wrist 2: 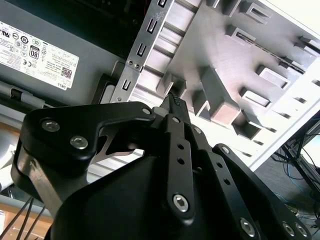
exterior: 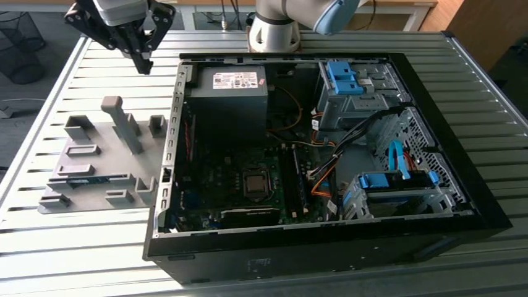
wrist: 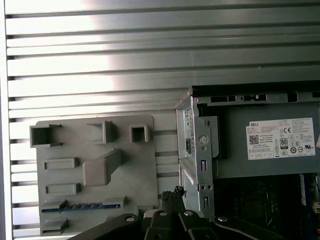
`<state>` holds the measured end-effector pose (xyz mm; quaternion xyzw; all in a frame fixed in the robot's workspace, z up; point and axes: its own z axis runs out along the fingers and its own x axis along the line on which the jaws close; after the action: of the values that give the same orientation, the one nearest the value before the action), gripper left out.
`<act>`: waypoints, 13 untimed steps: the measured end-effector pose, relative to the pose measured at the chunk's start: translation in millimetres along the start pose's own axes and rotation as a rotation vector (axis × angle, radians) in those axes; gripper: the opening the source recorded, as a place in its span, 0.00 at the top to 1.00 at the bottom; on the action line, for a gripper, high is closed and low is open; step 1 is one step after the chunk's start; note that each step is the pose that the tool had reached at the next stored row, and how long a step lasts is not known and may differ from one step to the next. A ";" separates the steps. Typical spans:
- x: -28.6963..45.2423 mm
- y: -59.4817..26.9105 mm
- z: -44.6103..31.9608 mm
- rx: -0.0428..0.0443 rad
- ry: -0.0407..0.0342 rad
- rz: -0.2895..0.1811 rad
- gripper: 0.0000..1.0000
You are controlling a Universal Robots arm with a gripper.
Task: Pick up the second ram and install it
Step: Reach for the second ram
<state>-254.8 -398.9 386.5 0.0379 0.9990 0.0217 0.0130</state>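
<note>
Exterior view: we see the arm's fingers point(exterior: 145, 64) hanging above the slatted metal surface point(exterior: 49, 247) at the far side, toward the exterior view's left. They are pressed together at the tips and carry nothing. In the second wrist view the fingers point(wrist 2: 176, 107) meet in one closed point over the gap between the computer case point(wrist 2: 145, 45) and the grey holder plate point(wrist 2: 225, 65).

The second ram point(exterior: 86, 180) stands on its long edge in a slot of the grey holder plate point(exterior: 99, 139), on the plate's near part, just to the exterior view's left of the open computer case point(exterior: 462, 204). In the first wrist view we see the second ram point(wrist: 80, 206) as a thin blue strip in the holder plate point(wrist: 145, 165). The fingers are well apart from it, out past the plate's far edge.

The case lies on its side with its cover off. The power supply point(exterior: 227, 105) sits in its far left corner, and the motherboard point(exterior: 239, 185) lies nearer.
</note>
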 end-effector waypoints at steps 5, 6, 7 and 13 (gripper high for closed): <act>4.4 -0.3 0.0 -0.0001 -0.0001 0.000 0.89; 5.6 -0.4 0.0 0.0000 0.0000 0.000 0.89; 6.9 -0.5 0.0 0.0000 -0.0001 0.000 0.89; 13.2 -3.9 0.2 -0.0001 -0.0001 0.000 0.89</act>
<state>-268.2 -401.8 385.8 0.0379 0.9990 0.0217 0.0131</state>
